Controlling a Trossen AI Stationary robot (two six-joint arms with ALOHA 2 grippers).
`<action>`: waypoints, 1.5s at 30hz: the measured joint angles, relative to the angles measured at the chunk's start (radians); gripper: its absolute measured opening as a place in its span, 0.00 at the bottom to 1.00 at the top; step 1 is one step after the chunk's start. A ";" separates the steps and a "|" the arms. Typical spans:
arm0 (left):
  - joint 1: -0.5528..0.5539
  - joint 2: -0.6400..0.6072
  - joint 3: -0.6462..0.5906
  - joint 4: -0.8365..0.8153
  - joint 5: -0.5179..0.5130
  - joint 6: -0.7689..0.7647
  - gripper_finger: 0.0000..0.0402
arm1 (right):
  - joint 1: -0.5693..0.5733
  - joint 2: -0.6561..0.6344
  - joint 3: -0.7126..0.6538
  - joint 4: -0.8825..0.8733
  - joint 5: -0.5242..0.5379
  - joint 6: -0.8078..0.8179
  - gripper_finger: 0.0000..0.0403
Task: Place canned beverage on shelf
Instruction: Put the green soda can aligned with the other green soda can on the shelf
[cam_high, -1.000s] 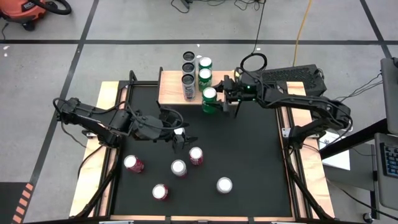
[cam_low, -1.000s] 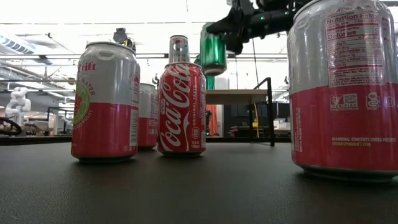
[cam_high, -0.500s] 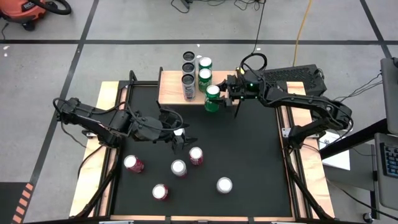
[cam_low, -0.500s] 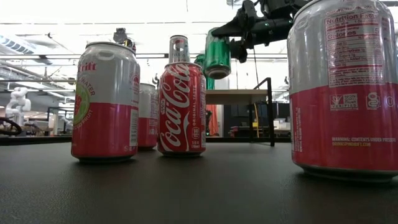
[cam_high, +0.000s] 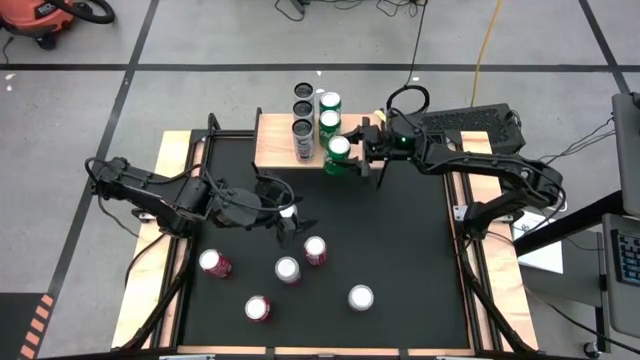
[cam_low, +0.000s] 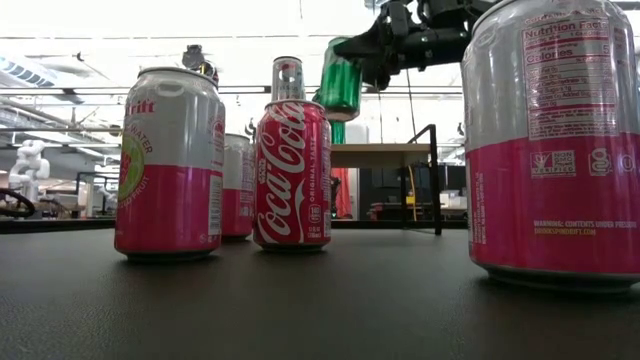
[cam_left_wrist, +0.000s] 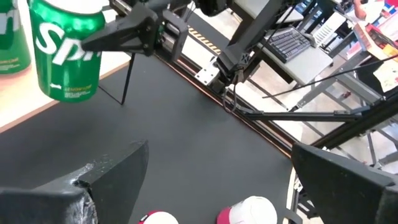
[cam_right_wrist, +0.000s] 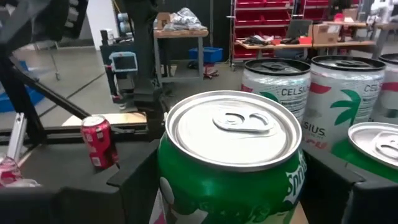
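Down front on the black tabletop (cam_high: 400, 250) the loose cans (cam_high: 288, 268) just sit there, with the left hand (cam_high: 285, 213) parked above them, fingers spread and holding nothing. Farther back, the right hand (cam_high: 352, 154) is pinching the green can (cam_high: 338, 152) upright, held above the front edge of the shelf (cam_high: 275, 140). Looks like the placing step: next it probably has to move the can in next to the two green cans (cam_high: 329, 112), lower it, let go.

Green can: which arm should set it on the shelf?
Right. The right gripper already holds the green can at the shelf edge; the left gripper hovers open over the mat.
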 joint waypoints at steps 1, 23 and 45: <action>0.000 0.000 0.000 0.000 -0.002 0.000 0.99 | 0.000 0.002 0.000 0.000 0.000 -0.012 0.70; -0.003 0.043 -0.001 0.010 -0.004 0.016 0.99 | 0.004 0.039 0.019 0.012 0.001 -0.024 0.70; -0.003 0.046 -0.001 0.029 0.003 0.017 0.99 | -0.010 0.097 0.021 0.042 0.030 -0.077 0.70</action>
